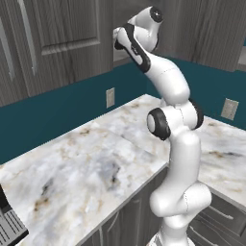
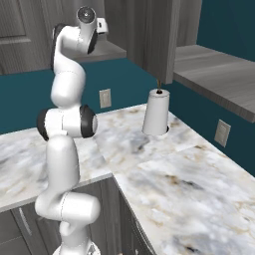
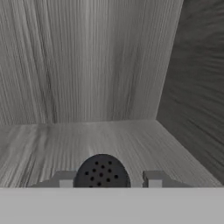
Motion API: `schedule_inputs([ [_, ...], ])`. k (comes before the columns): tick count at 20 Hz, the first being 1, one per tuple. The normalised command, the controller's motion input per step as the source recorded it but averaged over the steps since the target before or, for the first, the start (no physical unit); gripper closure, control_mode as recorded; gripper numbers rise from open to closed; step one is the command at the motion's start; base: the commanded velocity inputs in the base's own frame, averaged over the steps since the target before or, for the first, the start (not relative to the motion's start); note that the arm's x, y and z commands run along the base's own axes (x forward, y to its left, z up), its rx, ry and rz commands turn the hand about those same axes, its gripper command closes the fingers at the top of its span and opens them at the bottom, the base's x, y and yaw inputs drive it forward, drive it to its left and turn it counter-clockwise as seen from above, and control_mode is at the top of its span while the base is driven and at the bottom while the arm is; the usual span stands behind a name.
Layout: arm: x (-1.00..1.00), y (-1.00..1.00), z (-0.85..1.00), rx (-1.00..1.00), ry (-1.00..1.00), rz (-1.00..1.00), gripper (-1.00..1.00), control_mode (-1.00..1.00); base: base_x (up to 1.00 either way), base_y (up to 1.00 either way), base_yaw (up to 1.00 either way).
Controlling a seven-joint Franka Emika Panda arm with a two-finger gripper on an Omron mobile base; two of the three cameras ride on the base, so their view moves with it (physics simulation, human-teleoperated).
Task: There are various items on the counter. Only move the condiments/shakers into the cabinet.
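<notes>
A: Where is the shaker [image 3: 102, 171] against the jaws?

B: In the hand view its round black top, dotted with small holes, sits right between the two finger tips [image 3: 65, 179], low in the middle. The tips stand just off its sides, one on each flank. I can see a gap between the right tip and the shaker, so the jaws are not holding it, only set around it; they are at a middling width.

A: And where is all that?

B: Inside the cabinet [image 3: 87, 61]. The shaker stands over the flat grey shelf [image 3: 131, 140], with the wood-grain back wall straight ahead and a darker side wall to the right. In the base views the arm [image 1: 166, 81] reaches up and back, the hand end at the cabinet opening above the tabletop [image 1: 86, 168].

A: Anything else around?

B: In the right base view a white paper towel roll [image 2: 156, 112] stands upright on the tabletop near the corner, beneath the edge of an open cabinet door [image 2: 159, 35], well apart from the hand. A wall outlet [image 2: 104, 98] sits on the teal wall behind the arm.

A: Anything in the way?

B: The shelf ahead of the shaker is bare as far as the back wall.
</notes>
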Motion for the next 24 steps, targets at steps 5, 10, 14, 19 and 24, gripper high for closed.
schedule_inputs([
  [5,0.55,0.04,-0.11,0.0,0.0,0.0,-1.0,-1.0,0.0,0.0,0.0],
  [10,-0.45,-0.18,-0.03,0.03,-0.05,-0.05,-1.0,-1.0,0.0,0.0,0.0],
  [14,-1.0,-0.71,0.0,0.15,-0.28,-0.14,-1.0,-1.0,0.0,0.0,0.0],
  [19,-1.0,-0.55,-0.5,0.02,-0.32,-0.02,-1.0,-1.0,0.0,0.0,0.0],
  [24,-1.0,-0.18,-1.0,-0.09,-0.09,0.0,-1.0,-1.0,0.0,0.0,0.0],
])
